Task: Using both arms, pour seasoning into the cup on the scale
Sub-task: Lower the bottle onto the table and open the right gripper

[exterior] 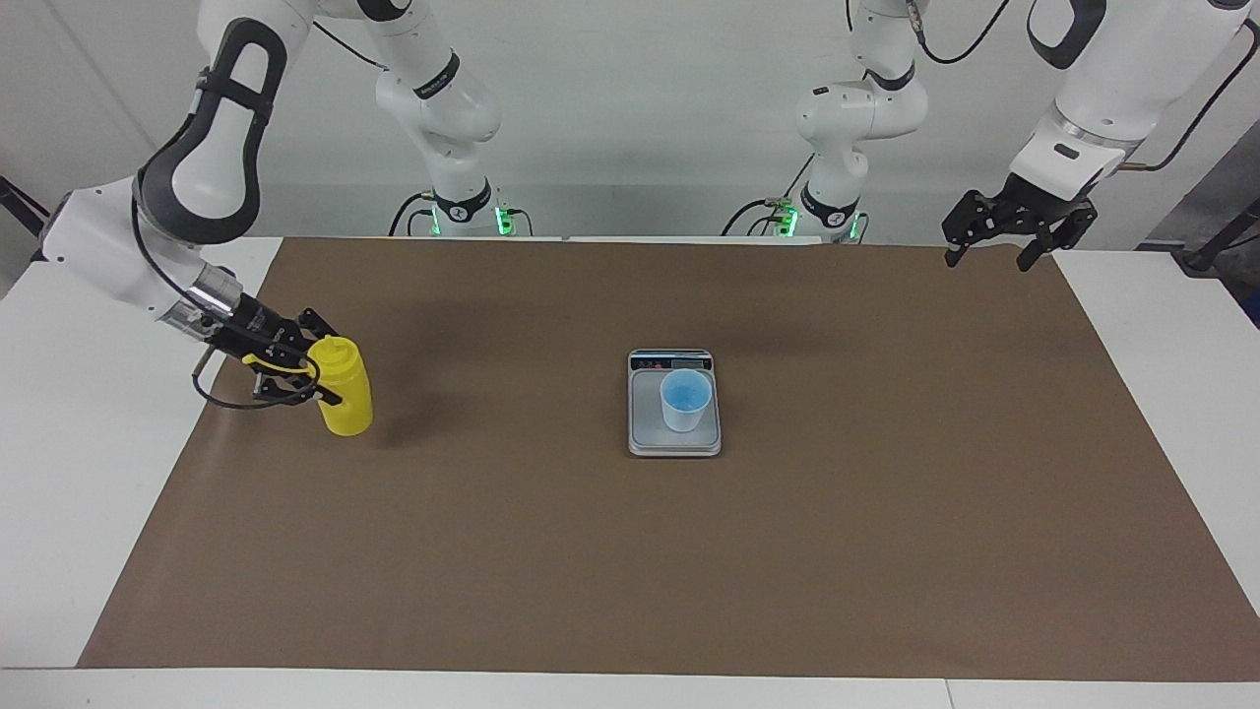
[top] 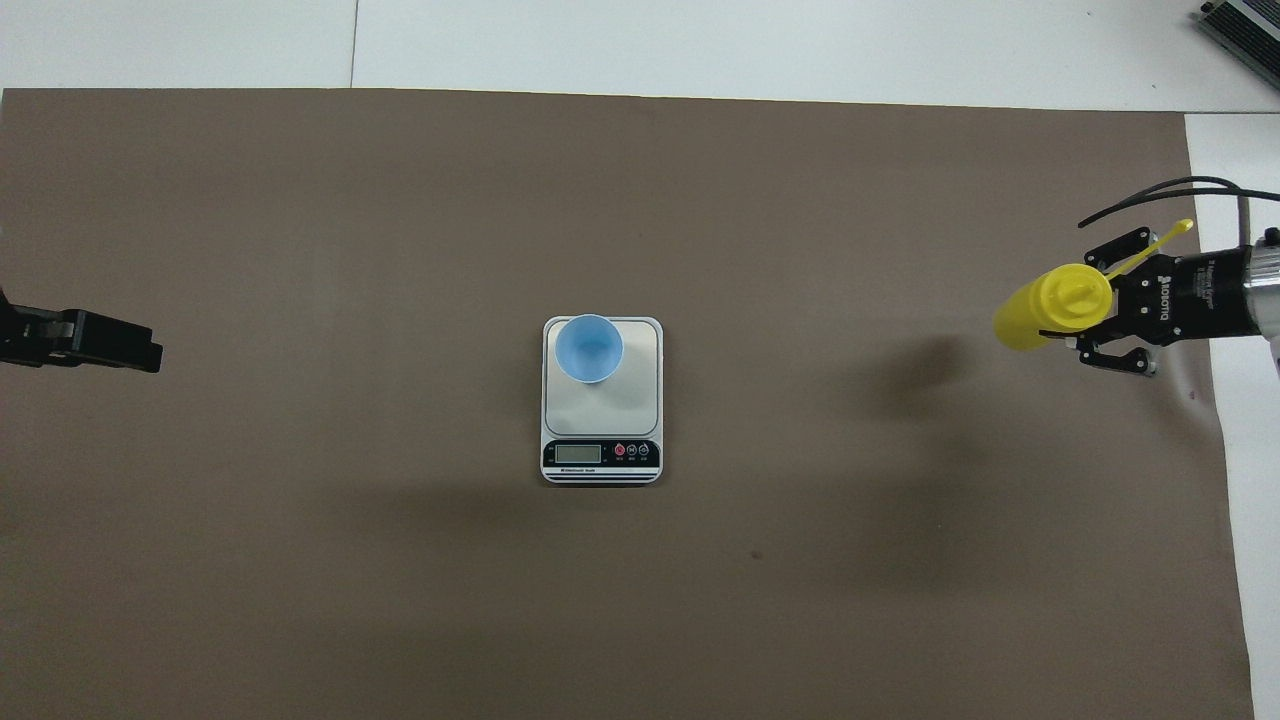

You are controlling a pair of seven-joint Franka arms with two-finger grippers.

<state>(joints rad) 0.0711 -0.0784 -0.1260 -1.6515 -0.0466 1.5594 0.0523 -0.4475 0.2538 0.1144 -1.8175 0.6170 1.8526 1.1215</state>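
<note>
The yellow seasoning bottle (exterior: pixel 345 389) is held above the brown mat near the right arm's end of the table, its cap strap sticking out by the nozzle; it also shows in the overhead view (top: pixel 1045 305). My right gripper (exterior: pixel 332 364) (top: pixel 1092 305) is closed on the bottle's upper part. The pale blue cup (exterior: pixel 685 399) (top: pixel 589 347) stands upright on the silver-grey scale (exterior: pixel 645 433) (top: pixel 640 405) at the mat's middle. My left gripper (exterior: pixel 992 258) (top: pixel 140 352) hangs open and empty in the air over the left arm's end of the mat.
The brown mat (exterior: pixel 886 512) covers most of the white table (exterior: pixel 59 512). The scale's display strip (top: pixel 600 453) faces the robots. The right arm's black cable (exterior: pixel 231 402) loops down beside the bottle.
</note>
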